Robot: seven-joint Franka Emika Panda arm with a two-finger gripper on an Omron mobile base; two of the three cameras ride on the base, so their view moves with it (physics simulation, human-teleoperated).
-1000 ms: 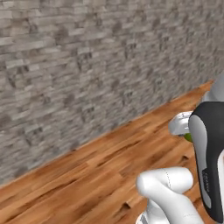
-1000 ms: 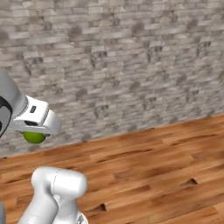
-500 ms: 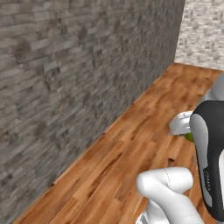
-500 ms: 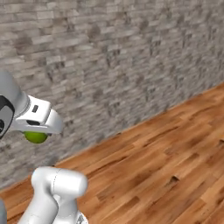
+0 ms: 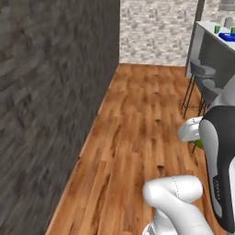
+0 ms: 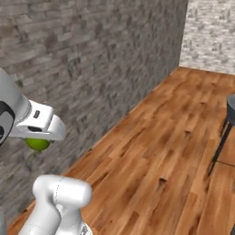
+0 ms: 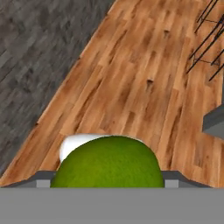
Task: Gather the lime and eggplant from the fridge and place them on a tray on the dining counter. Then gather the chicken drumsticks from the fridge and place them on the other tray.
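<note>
A round green lime [image 7: 108, 159] sits between the two fingertips of my gripper [image 7: 108, 178], which is shut on it. From the base cameras the lime [image 6: 37, 144] hangs under the white hand [image 6: 39, 131], held high above the wooden floor; in the left base view a sliver of the lime [image 5: 198, 144] shows beside the hand. The dining counter [image 5: 209, 43] stands at the far right, with a blue flat object [image 5: 227, 36] on top that may be a tray. The eggplant, the chicken drumsticks and the fridge are out of view.
A dark stone wall [image 5: 50, 92] runs along the left, and a pale brick wall [image 5: 156, 32] closes the far end. Bar stools [image 5: 202, 73] stand in front of the counter. Wooden floor [image 6: 183, 137] stretches ahead between wall and stools.
The whole picture has swung as the base turned: the stone wall slid to the left, and the far wall, counter and stools came into view. The lime stays in the gripper.
</note>
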